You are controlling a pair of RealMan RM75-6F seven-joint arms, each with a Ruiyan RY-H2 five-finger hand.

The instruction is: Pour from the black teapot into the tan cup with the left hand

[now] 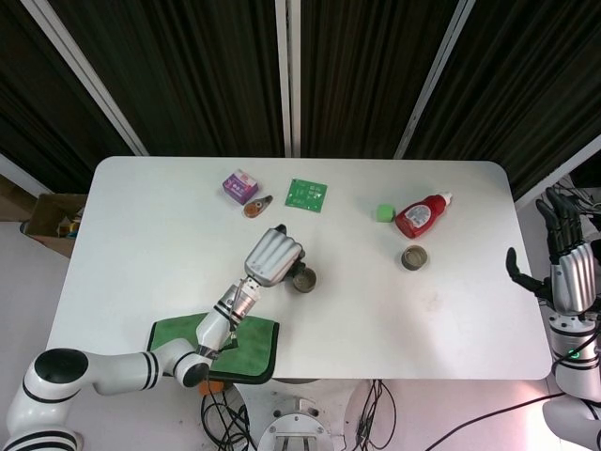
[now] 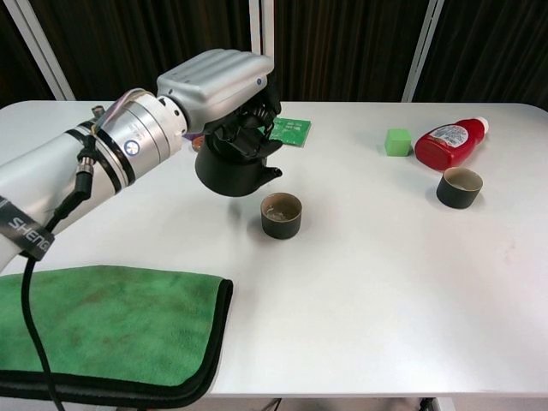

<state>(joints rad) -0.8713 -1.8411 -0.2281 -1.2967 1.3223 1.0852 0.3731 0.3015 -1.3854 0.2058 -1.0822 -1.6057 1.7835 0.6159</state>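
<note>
Left hand [image 2: 221,86], upper left of centre in the chest view, fingers clamped from above around black teapot [image 2: 233,169]. Held off the table, nearly level, spout toward tan cup [image 2: 281,215] just right and below, at frame centre. No stream visible; liquid in cup. Likely rigid, glazed, slippery, heavy for its size, breakable if dropped; best gripped around the upper body or handle, as now. Right hand [image 1: 566,266] at far right edge of head view, fingers apart, holding nothing.
</note>
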